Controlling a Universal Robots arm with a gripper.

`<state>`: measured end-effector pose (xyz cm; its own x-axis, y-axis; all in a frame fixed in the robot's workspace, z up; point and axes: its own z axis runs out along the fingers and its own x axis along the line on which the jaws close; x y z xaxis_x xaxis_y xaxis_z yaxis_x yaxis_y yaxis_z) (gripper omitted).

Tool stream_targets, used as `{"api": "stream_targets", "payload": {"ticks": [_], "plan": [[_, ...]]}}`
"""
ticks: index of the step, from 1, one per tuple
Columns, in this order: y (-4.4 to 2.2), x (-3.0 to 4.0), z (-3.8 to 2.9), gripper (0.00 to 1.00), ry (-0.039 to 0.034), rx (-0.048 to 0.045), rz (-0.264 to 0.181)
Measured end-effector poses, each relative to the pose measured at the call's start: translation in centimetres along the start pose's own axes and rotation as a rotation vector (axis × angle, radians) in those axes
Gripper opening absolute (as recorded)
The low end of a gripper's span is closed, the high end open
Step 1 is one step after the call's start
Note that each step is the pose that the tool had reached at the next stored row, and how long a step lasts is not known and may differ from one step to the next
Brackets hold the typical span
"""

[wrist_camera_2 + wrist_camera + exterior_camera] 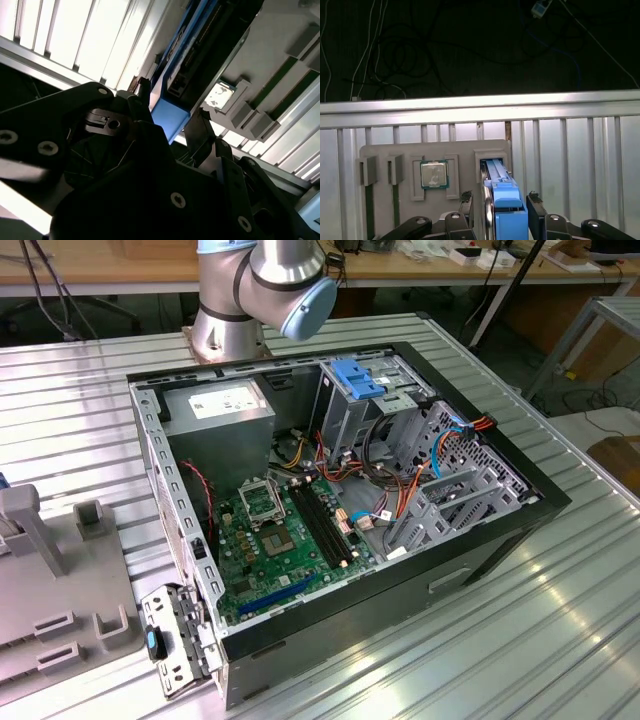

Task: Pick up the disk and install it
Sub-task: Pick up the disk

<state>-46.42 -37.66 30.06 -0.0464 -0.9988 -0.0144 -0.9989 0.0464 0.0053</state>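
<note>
Black two-finger gripper [172, 100] spread either side of blue-railed flat disk [170, 119]. Behind, grey slotted tray [270, 45] on ribbed aluminium table [90, 35].

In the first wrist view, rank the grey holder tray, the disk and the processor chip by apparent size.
1. grey holder tray
2. disk, nearer the camera and cut by the frame edge
3. processor chip

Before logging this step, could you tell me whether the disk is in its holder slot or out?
In: the disk stands on edge inside the slot of the grey holder.
</note>
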Motion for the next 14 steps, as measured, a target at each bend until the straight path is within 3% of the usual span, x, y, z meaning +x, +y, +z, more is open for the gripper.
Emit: {"api": "stream_targets", "payload": {"ticks": [9, 11, 14], "plan": [[0.0, 0.0, 0.26, 0.53, 0.0, 0.0, 0.0], [0.0, 0.01, 0.28, 0.39, 0.0001, -0.0001, 0.0], [0.0, 0.0, 0.3, 0.39, 0.0, 0.0, 0.0]]}}
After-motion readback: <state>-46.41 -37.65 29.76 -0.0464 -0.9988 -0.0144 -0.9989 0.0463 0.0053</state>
